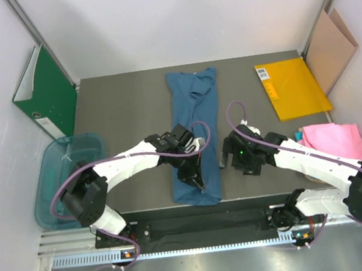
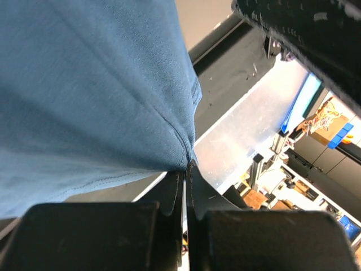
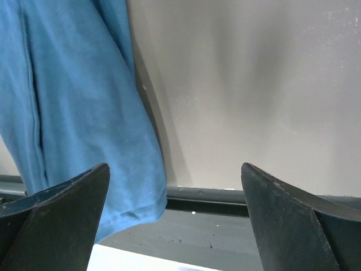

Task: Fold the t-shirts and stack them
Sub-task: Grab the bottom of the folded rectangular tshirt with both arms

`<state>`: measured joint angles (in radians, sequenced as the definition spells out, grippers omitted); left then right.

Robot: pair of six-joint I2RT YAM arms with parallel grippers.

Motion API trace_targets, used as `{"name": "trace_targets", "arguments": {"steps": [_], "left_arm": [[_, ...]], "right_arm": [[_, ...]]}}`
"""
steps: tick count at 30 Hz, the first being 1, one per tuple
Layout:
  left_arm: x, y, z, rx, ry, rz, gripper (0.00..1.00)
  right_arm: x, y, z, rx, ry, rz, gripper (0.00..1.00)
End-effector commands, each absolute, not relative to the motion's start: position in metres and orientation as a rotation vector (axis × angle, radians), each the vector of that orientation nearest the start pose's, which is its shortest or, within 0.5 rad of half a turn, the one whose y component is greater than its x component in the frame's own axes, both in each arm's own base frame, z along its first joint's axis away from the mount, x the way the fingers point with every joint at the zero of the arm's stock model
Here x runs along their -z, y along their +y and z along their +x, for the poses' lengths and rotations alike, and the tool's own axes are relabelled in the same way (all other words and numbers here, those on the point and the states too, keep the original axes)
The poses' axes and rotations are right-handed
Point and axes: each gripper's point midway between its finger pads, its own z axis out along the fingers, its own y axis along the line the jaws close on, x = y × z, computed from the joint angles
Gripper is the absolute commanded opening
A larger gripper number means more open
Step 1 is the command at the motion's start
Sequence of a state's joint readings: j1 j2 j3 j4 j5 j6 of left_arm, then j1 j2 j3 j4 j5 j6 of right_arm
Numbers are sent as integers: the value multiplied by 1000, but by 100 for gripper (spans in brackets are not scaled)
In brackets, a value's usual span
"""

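The dark blue t-shirt (image 1: 194, 108) lies as a long narrow strip down the middle of the table, its near end hanging over the front edge. My left gripper (image 1: 197, 178) is shut on that near end, and the left wrist view shows the blue cloth (image 2: 84, 84) pinched between the closed fingertips of the left gripper (image 2: 188, 166). Just right of the shirt, my right gripper (image 1: 228, 157) stands open and holds nothing. In its wrist view the right gripper (image 3: 175, 175) has the shirt's edge (image 3: 73, 101) beside its left finger. A pink t-shirt (image 1: 335, 139) lies at the right edge, a sliver of teal cloth (image 1: 298, 136) beside it.
A yellow folder (image 1: 290, 87) lies at the back right, with a brown cardboard sheet (image 1: 331, 46) leaning on the wall behind it. A green binder (image 1: 45, 92) stands at the back left. A teal plastic bin (image 1: 68, 178) sits on the table's left side.
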<state>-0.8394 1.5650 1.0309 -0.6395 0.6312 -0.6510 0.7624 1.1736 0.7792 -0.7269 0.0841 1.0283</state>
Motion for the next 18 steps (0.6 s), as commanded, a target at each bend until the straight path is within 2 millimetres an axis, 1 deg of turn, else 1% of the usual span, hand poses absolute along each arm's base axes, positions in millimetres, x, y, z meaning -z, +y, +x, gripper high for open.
{"name": "trace_targets", "arguments": {"steps": [1, 3, 4, 7, 8, 10, 13, 15, 17, 18], "left_arm": [[-117, -300, 98, 1151, 3071, 519, 0], [-114, -295, 94, 1133, 3096, 514, 0], [-108, -289, 92, 1086, 3116, 508, 0], [-100, -271, 86, 972, 3163, 501, 0], [-94, -264, 85, 916, 3178, 485, 0], [-89, -258, 83, 880, 3193, 465, 0], [-75, -247, 81, 784, 3241, 425, 0], [-69, -245, 82, 735, 3263, 421, 0], [-67, -245, 84, 717, 3263, 432, 36], [-71, -247, 88, 723, 3245, 445, 57]], "right_arm": [[-90, 201, 185, -459, 2700, 379, 99], [-90, 201, 186, -460, 2699, 374, 100], [-90, 201, 186, -459, 2699, 376, 100], [-89, 200, 185, -457, 2703, 372, 100], [-89, 199, 185, -458, 2703, 373, 100], [-89, 200, 185, -464, 2704, 368, 100], [-88, 202, 184, -472, 2713, 352, 100], [-89, 205, 186, -484, 2713, 328, 100], [-90, 211, 186, -519, 2713, 293, 100], [-93, 215, 187, -546, 2710, 261, 100]]}}
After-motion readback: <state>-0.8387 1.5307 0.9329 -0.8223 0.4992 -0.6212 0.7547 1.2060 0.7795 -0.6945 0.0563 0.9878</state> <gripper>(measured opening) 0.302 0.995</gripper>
